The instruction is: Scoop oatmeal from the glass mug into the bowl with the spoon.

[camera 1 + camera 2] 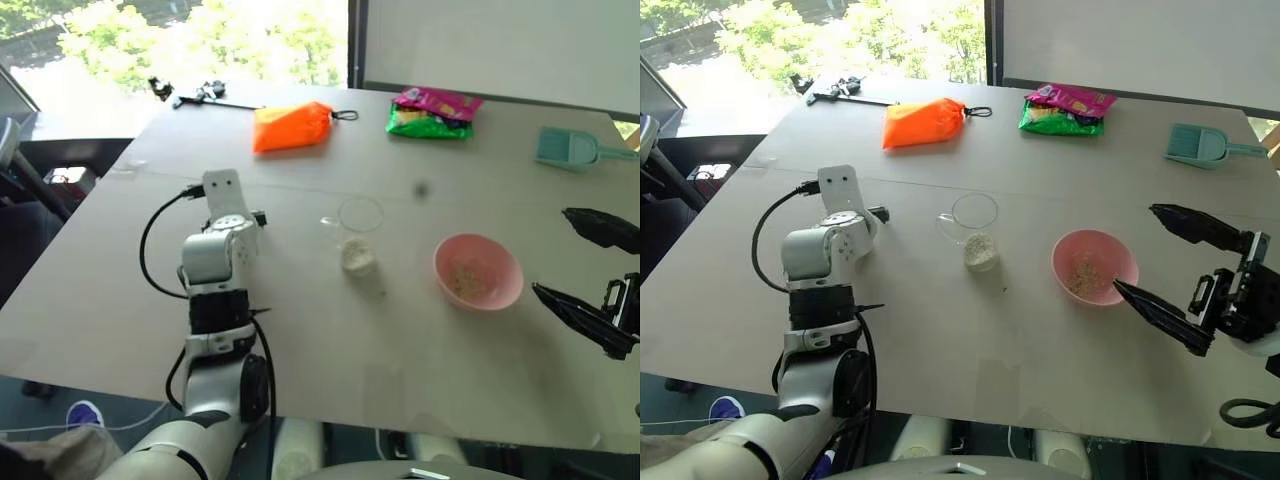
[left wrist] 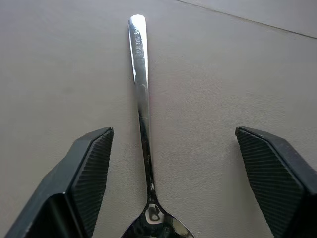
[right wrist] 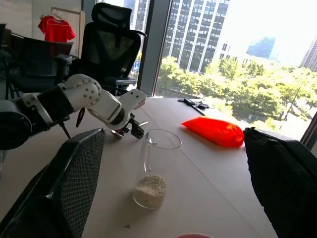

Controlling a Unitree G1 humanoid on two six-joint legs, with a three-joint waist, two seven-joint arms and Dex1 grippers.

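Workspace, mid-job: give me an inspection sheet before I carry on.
Surface: pale table, bare near its front edge.
Job's things: glass mug holding oatmeal; pink bowl beside it, flecked inside; spoon flat on the table.
Clutter: orange pouch, snack packet, teal scoop.
Grippers: left gripper open, straddling the spoon handle; right gripper open, empty.
Cables: black cable on left arm.
Surroundings: office chair, windows.

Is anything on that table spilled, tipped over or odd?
Nothing stands out. The glass mug stands upright with oatmeal at its bottom, the pink bowl sits level beside it, and the spoon lies flat on the table.
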